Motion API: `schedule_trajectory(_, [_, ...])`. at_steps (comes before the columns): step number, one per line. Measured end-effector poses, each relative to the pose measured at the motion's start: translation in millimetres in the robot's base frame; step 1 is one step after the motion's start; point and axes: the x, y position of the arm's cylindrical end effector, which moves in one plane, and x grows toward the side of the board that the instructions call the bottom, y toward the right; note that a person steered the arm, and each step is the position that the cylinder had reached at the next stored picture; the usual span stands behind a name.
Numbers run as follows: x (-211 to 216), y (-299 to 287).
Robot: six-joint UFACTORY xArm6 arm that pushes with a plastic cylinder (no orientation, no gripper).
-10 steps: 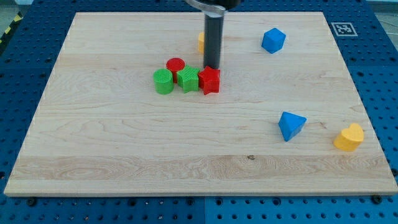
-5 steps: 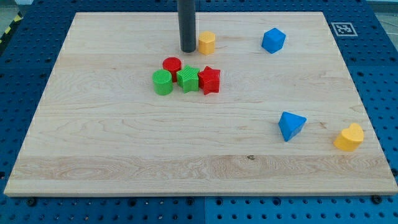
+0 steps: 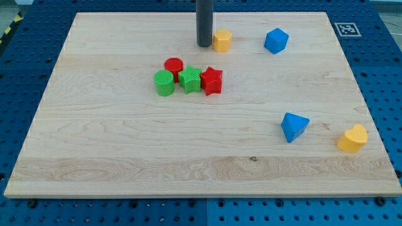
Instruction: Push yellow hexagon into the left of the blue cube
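Observation:
The yellow hexagon (image 3: 222,40) lies near the view's top, right of centre. The blue cube (image 3: 276,41) lies to its right, a clear gap between them. My tip (image 3: 204,44) stands on the board right against the hexagon's left side. The dark rod rises from it out of the view's top.
A cluster lies below and left of my tip: a red cylinder (image 3: 174,65), a green cylinder (image 3: 164,82), a green star-like block (image 3: 190,80) and a red star-like block (image 3: 211,81). A blue wedge-like block (image 3: 294,127) and a yellow heart-like block (image 3: 352,139) lie at the lower right.
My tip went from beside the red star block up to the hexagon's left, then moved right. The hexagon has slid a little right towards the blue cube.

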Motion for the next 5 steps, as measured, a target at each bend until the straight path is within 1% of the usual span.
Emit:
schedule_trajectory(4, [0,11])
schedule_trajectory(5, [11,21])
